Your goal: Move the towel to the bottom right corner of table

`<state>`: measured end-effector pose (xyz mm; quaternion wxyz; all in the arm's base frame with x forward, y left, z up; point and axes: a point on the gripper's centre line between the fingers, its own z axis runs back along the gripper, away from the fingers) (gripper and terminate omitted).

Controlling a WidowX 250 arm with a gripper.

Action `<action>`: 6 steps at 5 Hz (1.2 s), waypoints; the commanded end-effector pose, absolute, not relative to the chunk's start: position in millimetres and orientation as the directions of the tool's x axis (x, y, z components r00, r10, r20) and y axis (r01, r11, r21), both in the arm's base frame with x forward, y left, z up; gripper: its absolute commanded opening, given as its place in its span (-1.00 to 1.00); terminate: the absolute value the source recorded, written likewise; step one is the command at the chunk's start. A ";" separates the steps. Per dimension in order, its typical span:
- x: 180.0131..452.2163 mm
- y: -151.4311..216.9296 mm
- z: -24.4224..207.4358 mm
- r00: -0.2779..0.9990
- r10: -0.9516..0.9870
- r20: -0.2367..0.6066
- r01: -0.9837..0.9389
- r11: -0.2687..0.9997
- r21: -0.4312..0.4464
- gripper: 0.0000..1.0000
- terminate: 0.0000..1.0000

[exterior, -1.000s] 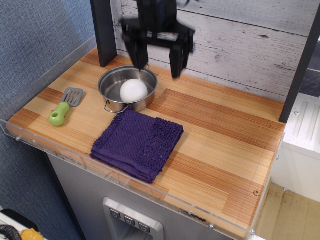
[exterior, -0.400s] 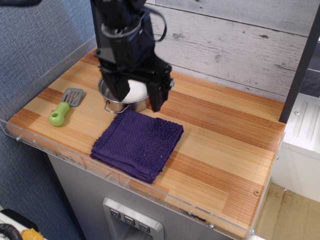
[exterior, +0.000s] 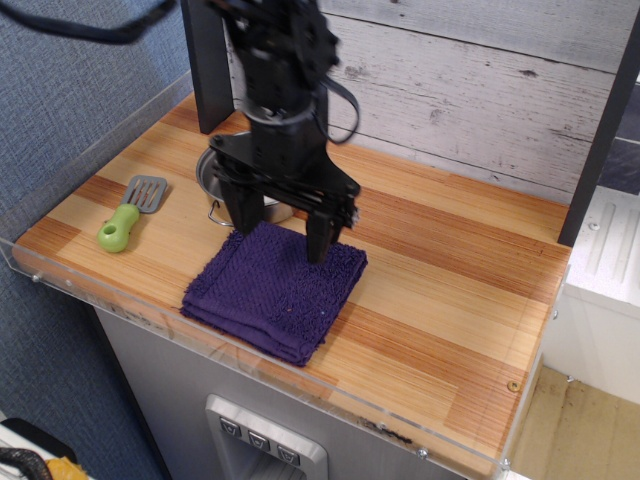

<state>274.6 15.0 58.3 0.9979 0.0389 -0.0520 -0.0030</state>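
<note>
The dark purple towel (exterior: 270, 293) lies folded on the striped wood table (exterior: 450, 290), near the front edge, left of the middle. My black gripper (exterior: 280, 240) hangs straight over the towel's far edge with its two fingers spread wide. The right fingertip (exterior: 318, 250) is still above the towel; the left fingertip (exterior: 236, 222) is at its far left corner. The jaws hold nothing.
A steel pot (exterior: 215, 172) stands just behind the towel, mostly hidden by my arm. A green-handled spatula (exterior: 128, 214) lies at the left. A clear acrylic rim (exterior: 300, 380) runs along the front edge. A dark post (exterior: 205, 60) stands at the back left.
My gripper has come down and forward from above the pot to the towel's far edge. It stays open. The towel has not moved.
</note>
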 end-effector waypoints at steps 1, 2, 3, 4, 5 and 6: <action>281.4 7.3 39.7 0.997 -0.021 0.077 0.013 0.995 0.096 1.00 -1.00; 277.2 10.2 20.6 0.999 0.020 0.039 -0.021 0.999 0.033 1.00 -1.00; 273.0 9.0 4.2 0.999 0.035 0.003 -0.035 0.999 -0.003 1.00 -1.00; 271.0 5.8 6.4 0.990 -0.017 0.141 0.017 1.000 0.000 1.00 -1.00; 267.6 -2.8 7.8 0.970 -0.117 0.212 0.108 0.993 0.053 1.00 -1.00; 264.4 -21.0 12.3 0.962 -0.166 0.218 0.152 0.985 0.081 1.00 -1.00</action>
